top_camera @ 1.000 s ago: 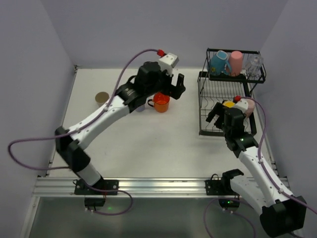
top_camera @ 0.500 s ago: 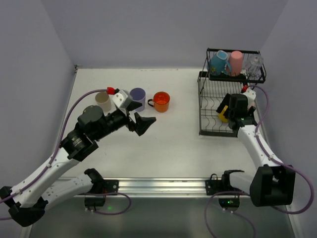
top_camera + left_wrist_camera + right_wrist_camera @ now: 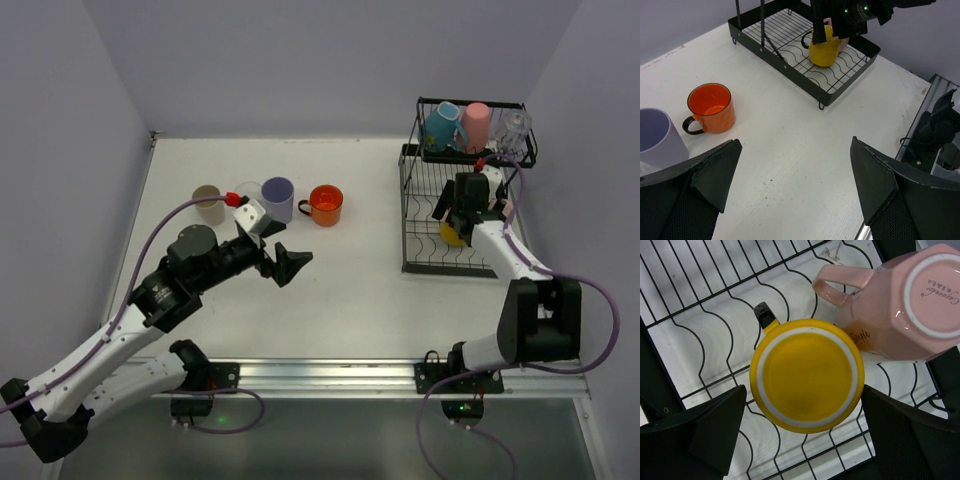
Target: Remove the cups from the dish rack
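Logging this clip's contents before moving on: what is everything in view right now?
dish rack: one, black, table's right side
blue mug, pink cup, clear glass: one each, rack's upper shelf
yellow mug, pink mug: one each, bases up, lower tray
beige cup, lavender mug, orange mug: one each, row on table left of rack
table: one, white
left claw: one, black, open, over bare table
right claw: one, black, open, above yellow mug

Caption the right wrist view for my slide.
Open right gripper above an inverted yellow mug, pink mug beside it, on the dish rack.
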